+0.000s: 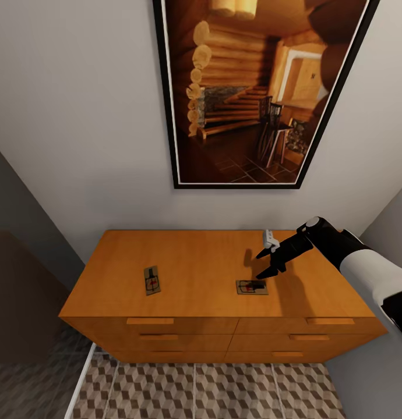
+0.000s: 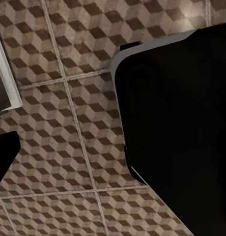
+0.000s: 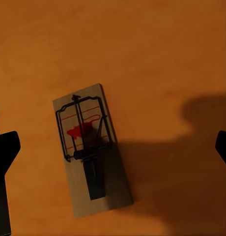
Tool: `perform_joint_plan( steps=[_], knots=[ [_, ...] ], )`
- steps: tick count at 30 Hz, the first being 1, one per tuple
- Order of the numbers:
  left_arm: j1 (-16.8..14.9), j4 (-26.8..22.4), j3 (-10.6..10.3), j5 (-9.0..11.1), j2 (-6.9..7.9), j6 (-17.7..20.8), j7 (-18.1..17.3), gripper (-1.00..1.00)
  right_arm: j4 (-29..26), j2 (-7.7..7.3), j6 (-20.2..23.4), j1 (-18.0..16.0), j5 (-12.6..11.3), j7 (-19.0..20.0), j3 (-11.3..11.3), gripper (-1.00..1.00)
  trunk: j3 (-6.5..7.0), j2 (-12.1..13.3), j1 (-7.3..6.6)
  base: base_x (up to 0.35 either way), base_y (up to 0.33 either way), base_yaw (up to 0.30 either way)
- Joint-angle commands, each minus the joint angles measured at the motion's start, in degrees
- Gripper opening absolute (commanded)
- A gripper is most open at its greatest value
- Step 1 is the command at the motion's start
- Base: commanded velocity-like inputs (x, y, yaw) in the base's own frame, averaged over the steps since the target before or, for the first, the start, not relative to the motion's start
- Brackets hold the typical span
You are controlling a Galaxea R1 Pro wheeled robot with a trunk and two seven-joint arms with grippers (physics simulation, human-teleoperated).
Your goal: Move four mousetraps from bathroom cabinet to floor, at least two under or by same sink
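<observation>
Below my right claw (image 1: 265, 265), on the cabinet (image 1: 212, 273) top, lies the nearer mousetrap (image 1: 251, 287), flat and a little toward the drawer edge from my fingertips. My wrist view looks straight down on it (image 3: 91, 155) between my spread fingers (image 3: 5, 150), which hold nothing. Its long axis runs across the line between my fingertips, slightly skewed, so I judge closing would pinch its long sides after I drop and centre a bit. A second trap (image 1: 152, 280) sits well off toward my left side, apart from this one. My left wrist looks at the floor (image 2: 59, 123); whether that claw is open I cannot tell.
</observation>
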Motion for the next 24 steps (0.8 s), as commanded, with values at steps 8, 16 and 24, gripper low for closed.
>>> perform_joint_plan(
  steps=[8,16,24],
  knots=[
    [-0.1,0.3,-0.5,0.2,-0.05,-0.4,0.2,1.00,-0.1,0.00,0.6,0.0,0.1,0.2,0.1,1.00,-0.10,-0.1,0.03,0.001,0.000,0.000],
    [-0.1,0.3,-0.5,0.2,-0.05,-0.4,0.2,1.00,0.1,0.00,0.6,0.0,0.1,0.2,0.1,1.00,-0.10,-0.1,0.03,0.000,0.000,0.000],
    [-0.1,0.3,-0.5,0.2,-0.05,-0.5,0.2,1.00,0.3,-0.07,0.6,0.0,0.1,-0.7,0.1,1.00,-0.10,-0.1,0.03,0.000,0.000,0.000]
  ],
)
